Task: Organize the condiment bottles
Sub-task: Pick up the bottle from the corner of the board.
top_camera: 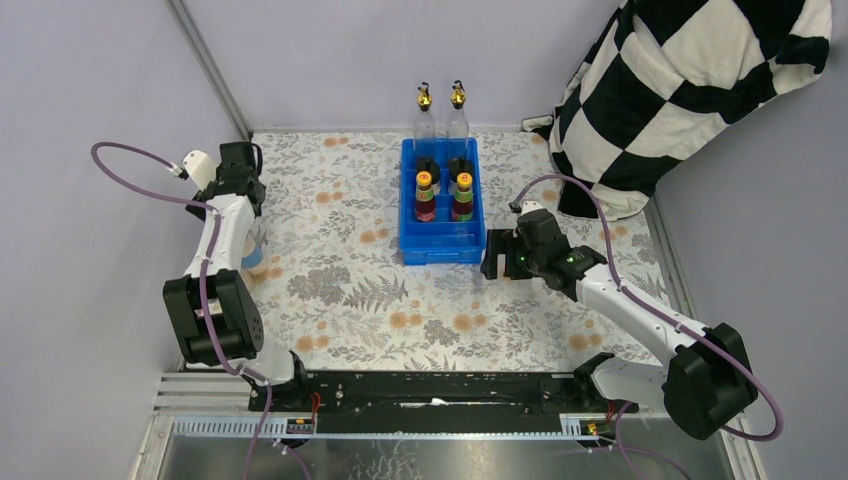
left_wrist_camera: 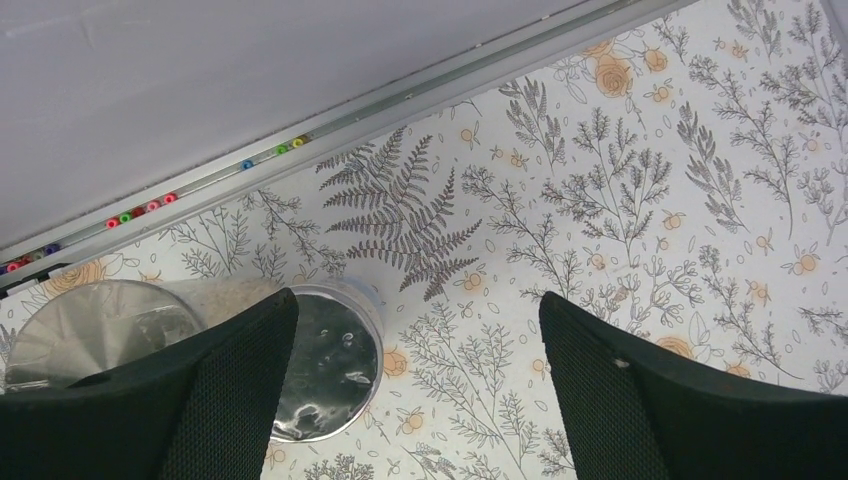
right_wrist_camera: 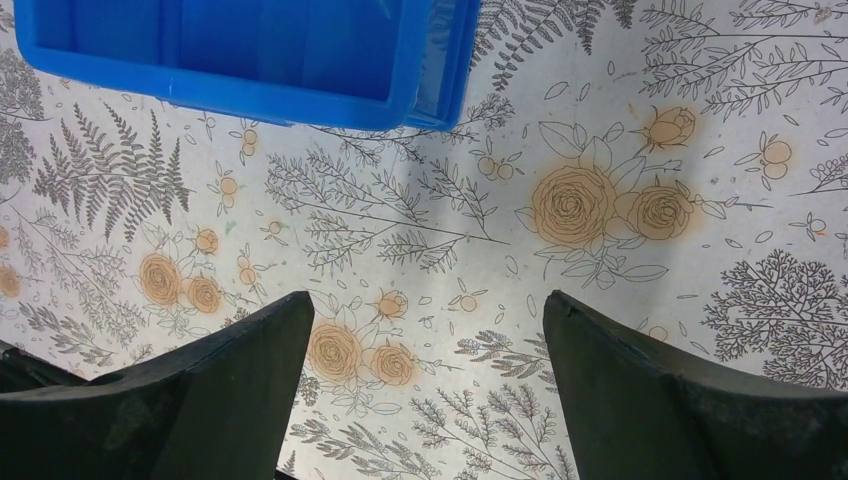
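Note:
Two tall clear gold-spouted bottles (top_camera: 424, 108) (top_camera: 458, 106) stand in the back of the blue tray (top_camera: 408, 215). Also in the tray are two black-capped pale bottles (top_camera: 428, 168) (top_camera: 460, 166) and, in front of them, two orange-capped dark sauce bottles (top_camera: 425, 195) (top_camera: 462, 195). Two silver-lidded jars (left_wrist_camera: 335, 355) (left_wrist_camera: 90, 325) stand at the table's left edge. My left gripper (left_wrist_camera: 415, 400) is open above them, with the nearer jar beside and partly under its left finger; in the top view it (top_camera: 250, 248) hides most of both. My right gripper (right_wrist_camera: 425, 400) is open and empty over the cloth, off the tray's front right corner (right_wrist_camera: 440, 95).
The tray's front compartment (top_camera: 440, 238) holds nothing. A black-and-white checkered cloth (top_camera: 690, 90) hangs at the back right. A metal rail (left_wrist_camera: 400, 100) and wall border the table close behind the jars. The table carries a floral cloth (top_camera: 380, 300).

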Tool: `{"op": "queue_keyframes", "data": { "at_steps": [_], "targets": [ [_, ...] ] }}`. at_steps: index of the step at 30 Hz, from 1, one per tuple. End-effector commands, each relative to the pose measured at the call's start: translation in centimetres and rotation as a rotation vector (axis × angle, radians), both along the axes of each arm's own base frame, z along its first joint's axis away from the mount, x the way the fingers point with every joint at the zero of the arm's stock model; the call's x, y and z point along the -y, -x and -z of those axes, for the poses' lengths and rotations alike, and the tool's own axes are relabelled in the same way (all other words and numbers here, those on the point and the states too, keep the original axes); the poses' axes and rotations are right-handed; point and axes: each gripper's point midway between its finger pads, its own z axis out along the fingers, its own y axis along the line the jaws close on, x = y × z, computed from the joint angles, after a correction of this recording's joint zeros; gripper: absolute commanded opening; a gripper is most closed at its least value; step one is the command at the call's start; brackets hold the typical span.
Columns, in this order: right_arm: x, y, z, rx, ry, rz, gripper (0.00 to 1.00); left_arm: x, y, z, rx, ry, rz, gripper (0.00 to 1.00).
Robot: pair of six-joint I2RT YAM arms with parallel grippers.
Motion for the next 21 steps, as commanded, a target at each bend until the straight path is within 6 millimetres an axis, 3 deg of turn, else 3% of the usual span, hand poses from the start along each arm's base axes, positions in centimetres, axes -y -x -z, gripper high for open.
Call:
{"op": "queue_keyframes", "data": {
  "at_steps": [1,7,11,16,21],
  "targets": [
    [-0.8,-0.3,-0.9,0.031,-0.042,-0.019,0.92,-0.3,0.7,-1.7,0.027,-0.031,-0.009,0.94],
    [-1.0,-0.3,-0.9,0.028,-0.046,-0.024,0.92,-0.6,1.5,-2.4,0.042,-0.054,-0.04,0.96],
    [-1.0,-0.3,-1.0,0.028,-0.051,-0.025,0.92,-0.6,2.4,-0.4,-0.021,-0.022,-0.093,0.97],
    [-1.0,-0.1,-0.9,0.026,-0.052,-0.032,0.92,0.0,2.0,2.6,-0.072,0.033,-0.083,0.98],
    [-0.9,0.0,-0.6,0.021,-0.046,-0.033,0.92,0.0,2.1,3.5,-0.084,0.035,-0.086,0.97]
  ]
}}
